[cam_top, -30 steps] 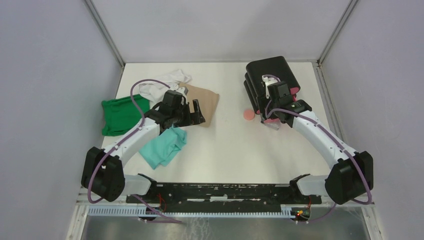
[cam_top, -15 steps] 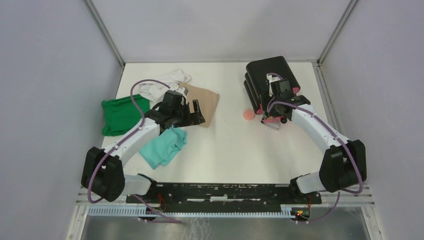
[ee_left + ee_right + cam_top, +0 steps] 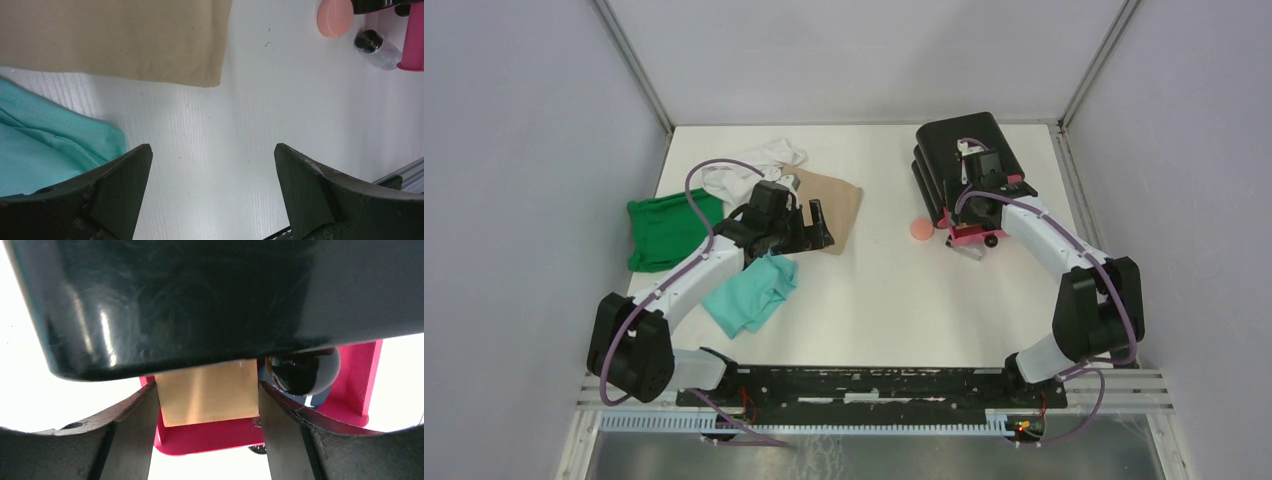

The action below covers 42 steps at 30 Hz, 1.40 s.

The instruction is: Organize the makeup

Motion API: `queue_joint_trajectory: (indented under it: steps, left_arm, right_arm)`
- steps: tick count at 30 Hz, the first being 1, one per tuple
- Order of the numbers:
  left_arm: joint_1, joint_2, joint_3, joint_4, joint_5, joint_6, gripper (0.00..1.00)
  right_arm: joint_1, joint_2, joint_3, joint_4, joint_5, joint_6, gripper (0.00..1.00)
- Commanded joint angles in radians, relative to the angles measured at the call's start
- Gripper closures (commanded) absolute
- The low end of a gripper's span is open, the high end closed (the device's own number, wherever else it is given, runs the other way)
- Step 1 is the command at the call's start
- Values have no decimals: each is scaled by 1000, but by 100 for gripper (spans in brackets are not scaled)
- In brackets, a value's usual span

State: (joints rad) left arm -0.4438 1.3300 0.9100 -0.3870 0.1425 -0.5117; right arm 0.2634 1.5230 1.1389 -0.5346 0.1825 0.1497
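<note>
Left gripper (image 3: 212, 155) gapes wide and empty, well left of black box (image 3: 964, 140), beside tan cloth (image 3: 115, 40). Salmon puff (image 3: 335, 17) sits just left of the box's open pink drawer (image 3: 200, 440). Vial (image 3: 378, 46) lies on its side beside the drawer, cap toward puff. Right gripper (image 3: 206, 390) is at the drawer, its fingers flanking tan pad (image 3: 210, 402); grip unclear. Dark jar (image 3: 300, 372) is alongside. Right arm is nearer the loose pieces.

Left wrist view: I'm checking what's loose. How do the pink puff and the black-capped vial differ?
The puff is opaque salmon-pink; the vial is clear with a black cap. The puff is a flat round disc; the vial is a cylinder lying on its side. Both rest on the white table, outside the pink drawer.
</note>
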Motion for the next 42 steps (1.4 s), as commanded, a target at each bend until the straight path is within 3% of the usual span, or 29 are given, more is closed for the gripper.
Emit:
queue_joint_trajectory:
  steps: [1, 11, 20, 27, 37, 42]
  left_arm:
    - [8, 14, 37, 27, 21, 33, 1]
    - [8, 9, 36, 27, 21, 30, 1]
    - [9, 12, 37, 32, 32, 25, 1]
    - [9, 7, 30, 40, 35, 16, 1]
    - [7, -14, 28, 46, 39, 10, 0]
    - [-7, -18, 28, 53, 28, 6, 0]
  right_arm:
    - [-7, 32, 35, 42, 28, -8, 26]
    - [-9, 24, 34, 40, 25, 3, 9]
    - [-9, -80, 17, -6, 17, 13, 8]
    - [-4, -232, -27, -45, -116, 61, 9]
    - [214, -459, -233, -30, -142, 198, 9]
    - [269, -483, -319, 26, -141, 280, 10]
